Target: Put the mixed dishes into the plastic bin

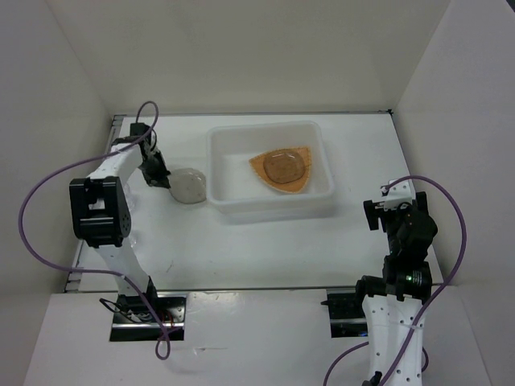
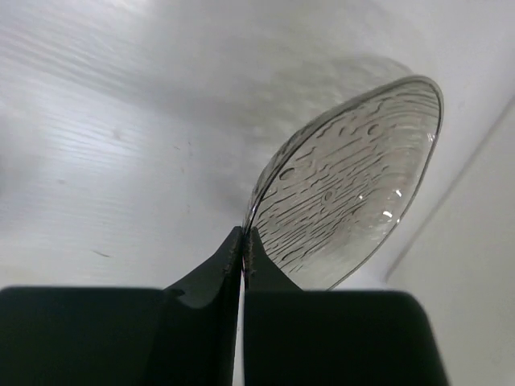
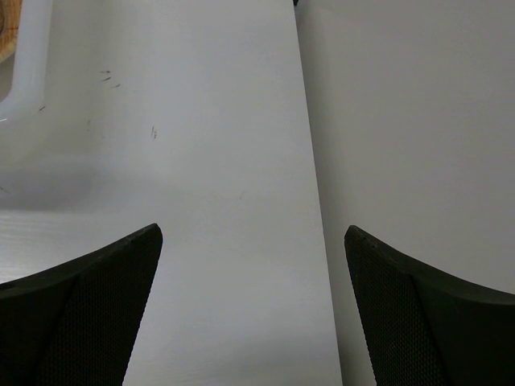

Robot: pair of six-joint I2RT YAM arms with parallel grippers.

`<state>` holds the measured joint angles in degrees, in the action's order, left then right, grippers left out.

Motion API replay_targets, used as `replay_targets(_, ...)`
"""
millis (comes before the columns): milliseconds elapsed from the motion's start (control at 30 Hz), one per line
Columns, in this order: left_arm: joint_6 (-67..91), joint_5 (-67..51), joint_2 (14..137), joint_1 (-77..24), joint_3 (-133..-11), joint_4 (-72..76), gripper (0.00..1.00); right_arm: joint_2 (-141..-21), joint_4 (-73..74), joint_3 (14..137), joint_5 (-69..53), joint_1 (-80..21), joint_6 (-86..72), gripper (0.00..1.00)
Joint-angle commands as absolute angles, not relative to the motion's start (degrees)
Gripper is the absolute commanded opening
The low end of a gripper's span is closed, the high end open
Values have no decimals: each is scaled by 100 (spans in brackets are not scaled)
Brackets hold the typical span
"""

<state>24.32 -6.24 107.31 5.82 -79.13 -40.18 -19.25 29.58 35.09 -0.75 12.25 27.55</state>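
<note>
The plastic bin [image 1: 322,201] stands at the middle of the table. In it lies the orange plate [image 1: 259,166] with a grey-brown saucer [image 1: 286,166] on top. My left gripper [image 1: 165,180] is shut on the rim of another translucent saucer [image 1: 189,185], held just left of the bin; in the left wrist view the saucer [image 2: 350,181] rises tilted from my closed fingers [image 2: 221,265]. My right gripper [image 3: 253,233] is open and empty over bare table right of the bin. Clear cups show faintly beside my left arm, partly hidden by it.
White enclosure walls stand close on the left, back and right. The bin's corner [image 3: 28,56] shows at the top left of the right wrist view, and the right wall's foot [image 3: 310,161] runs beside that gripper.
</note>
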Motion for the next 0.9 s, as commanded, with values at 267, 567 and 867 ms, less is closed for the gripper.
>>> replay_targets(267, 3954, 633, 10081, 598, -10098, -4798, 0, -1907, 2619, 3445, 70, 976, 2769, 98)
replay_targets(567, 4421, -1746, 10080, 133, -10529, -3133, 0, -1802, 2566, 3393, 176, 923, 2716, 98)
replay_targets(867, 3692, -2479, 11907, -1553, -12724, -3778, 0, -1696, 2514, 3393, 229, 756, 2716, 98)
